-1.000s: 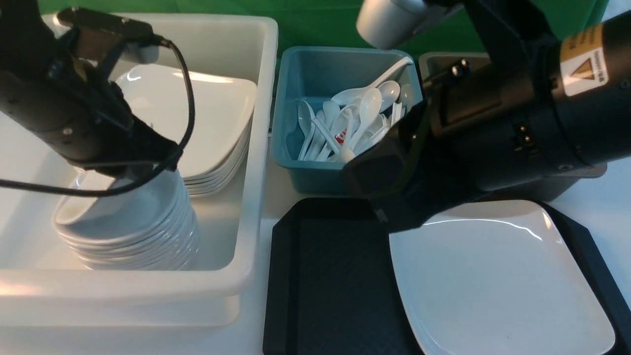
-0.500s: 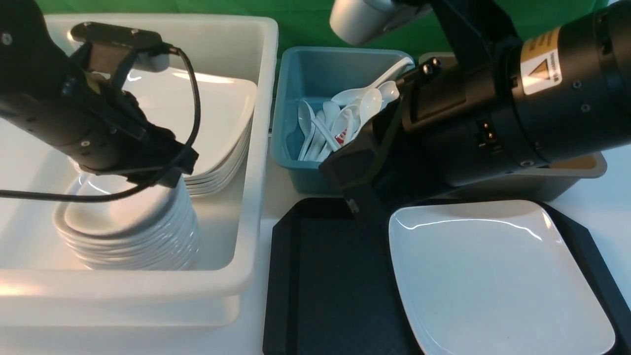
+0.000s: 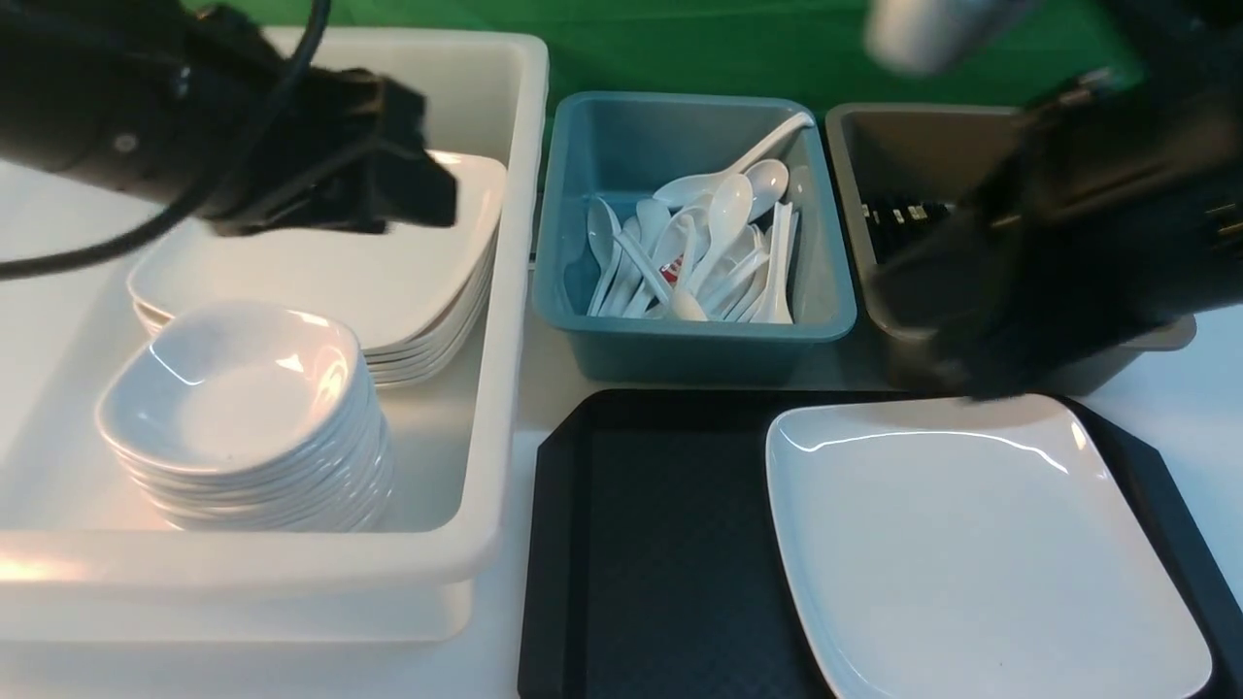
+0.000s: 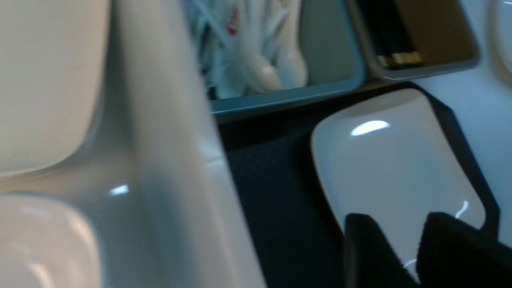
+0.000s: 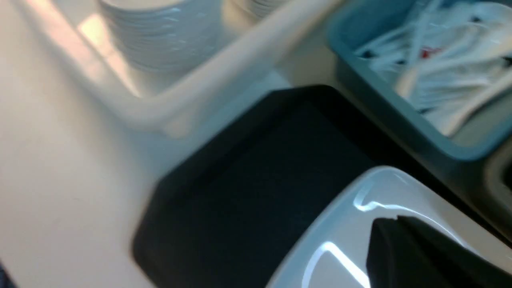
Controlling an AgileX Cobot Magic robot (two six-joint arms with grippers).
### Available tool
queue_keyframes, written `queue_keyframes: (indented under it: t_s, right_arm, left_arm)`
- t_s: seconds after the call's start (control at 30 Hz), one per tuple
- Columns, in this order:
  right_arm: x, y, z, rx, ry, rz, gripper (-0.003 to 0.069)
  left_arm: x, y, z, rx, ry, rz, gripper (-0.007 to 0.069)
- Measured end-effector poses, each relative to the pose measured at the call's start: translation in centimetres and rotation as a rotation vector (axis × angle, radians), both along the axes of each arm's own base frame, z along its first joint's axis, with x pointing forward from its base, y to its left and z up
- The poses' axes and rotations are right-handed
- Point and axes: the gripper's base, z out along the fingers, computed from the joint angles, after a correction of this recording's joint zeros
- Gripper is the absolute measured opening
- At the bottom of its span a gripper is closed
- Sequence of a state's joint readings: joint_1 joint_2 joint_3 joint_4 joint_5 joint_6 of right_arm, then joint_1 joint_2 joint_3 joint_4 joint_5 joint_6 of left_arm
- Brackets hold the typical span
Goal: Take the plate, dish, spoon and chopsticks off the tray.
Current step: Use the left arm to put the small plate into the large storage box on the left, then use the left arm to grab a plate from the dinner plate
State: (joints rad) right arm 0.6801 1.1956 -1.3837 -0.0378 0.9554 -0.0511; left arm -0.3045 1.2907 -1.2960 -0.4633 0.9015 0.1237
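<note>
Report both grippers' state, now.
Left gripper: open, holding nothing, fingertips apart.
Right gripper: closed, holding nothing, fingertips together.

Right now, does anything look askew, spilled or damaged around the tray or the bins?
Nothing looks spilled or damaged. The plate sits off to the right side of the tray, but flat. One white spoon leans with its handle up at the rim of the blue bin, which seems harmless.
</note>
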Motion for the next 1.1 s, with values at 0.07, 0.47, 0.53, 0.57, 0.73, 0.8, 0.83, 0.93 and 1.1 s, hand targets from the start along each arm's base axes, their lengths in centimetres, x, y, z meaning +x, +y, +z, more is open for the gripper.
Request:
queue_keyframes:
  t_s: [0.07,0.47,0.53,0.57,0.73,0.8,0.83,0.93,1.1]
  right_arm:
    - [-0.1,-2.1,0.2,-0.033,0.000,-0.080,0.0020]
    - [-2.6,-9.6,-5.8,-0.074,0.073,-0.386,0.0019]
    - [-3.0,-9.7,-6.4,-0.067,0.079,-0.393,0.0019]
    - [-3.1,-9.8,-6.6,-0.065,0.081,-0.394,0.0019]
    - [-3.3,-9.8,-6.9,-0.056,0.078,-0.400,0.0019]
    - [-3.3,-9.8,-6.9,-0.055,0.075,-0.399,0.0019]
    - [-3.2,-9.8,-6.9,-0.053,0.073,-0.399,0.0019]
    - [-3.2,-9.8,-6.8,-0.047,0.061,-0.398,0.0019]
    - [-3.1,-9.8,-6.8,-0.039,0.050,-0.397,0.0019]
  left_arm:
    - [0.0,-1.7,-0.4,0.000,-0.004,-0.058,0.0059]
    - [4.9,-14.1,-7.3,0.160,0.166,-0.302,0.0010]
    - [5.7,-15.5,-8.3,0.184,0.166,-0.330,0.0028]
    - [6.1,-16.4,-9.0,0.203,0.169,-0.347,0.0045]
    - [7.2,-19.6,-12.4,0.315,0.170,-0.389,0.0189]
    - [7.8,-20.1,-13.5,0.325,0.176,-0.355,0.0256]
    - [8.3,-20.3,-14.1,0.330,0.179,-0.333,0.0300]
    - [9.4,-20.4,-16.1,0.378,0.169,-0.295,0.0416]
    - [10.6,-20.7,-19.0,0.426,0.166,-0.242,0.0540]
